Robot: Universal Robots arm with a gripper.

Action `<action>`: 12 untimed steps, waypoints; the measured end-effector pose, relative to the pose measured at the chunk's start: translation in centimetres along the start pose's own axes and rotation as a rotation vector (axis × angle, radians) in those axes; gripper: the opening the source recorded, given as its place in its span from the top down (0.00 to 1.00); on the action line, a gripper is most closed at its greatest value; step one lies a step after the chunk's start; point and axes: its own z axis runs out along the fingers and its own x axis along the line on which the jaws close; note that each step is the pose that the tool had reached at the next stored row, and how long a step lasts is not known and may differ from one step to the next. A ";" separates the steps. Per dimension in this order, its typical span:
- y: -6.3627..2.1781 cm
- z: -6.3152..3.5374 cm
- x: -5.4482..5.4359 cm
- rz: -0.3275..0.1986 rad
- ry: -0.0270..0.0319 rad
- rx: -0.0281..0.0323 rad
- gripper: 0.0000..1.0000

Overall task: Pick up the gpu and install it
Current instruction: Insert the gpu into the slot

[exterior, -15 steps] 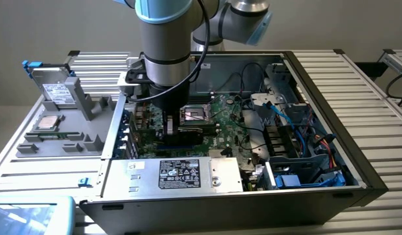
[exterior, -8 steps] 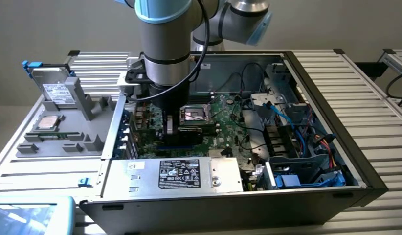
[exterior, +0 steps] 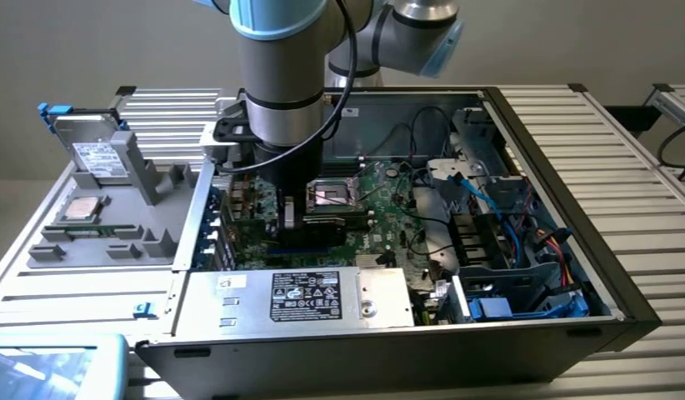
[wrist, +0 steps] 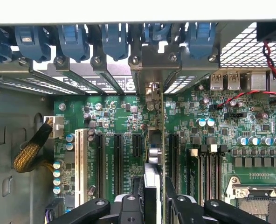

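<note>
Exterior view overlooks the computer case (exterior: 565,250); wrist view faces its motherboard (wrist: 124,121) closely.

Power supply label (exterior: 306,296): print too small to read; drive label (exterior: 96,157), motherboard silkscreen (wrist: 119,122): likewise illegible.

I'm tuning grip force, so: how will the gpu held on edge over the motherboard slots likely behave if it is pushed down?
The gpu looks like a thin rigid board, so it should not flop. Held edge-on in the gripper, it may tilt if pushed off-centre. Its bare circuit board looks fragile, so press gently.

Matt black claw (wrist: 153,205), glossy green motherboard (wrist: 119,112), perforated metal case (exterior: 609,275)
</note>
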 end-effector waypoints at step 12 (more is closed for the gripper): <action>-0.04 0.03 0.1 0.000 0.0000 -0.0004 0.72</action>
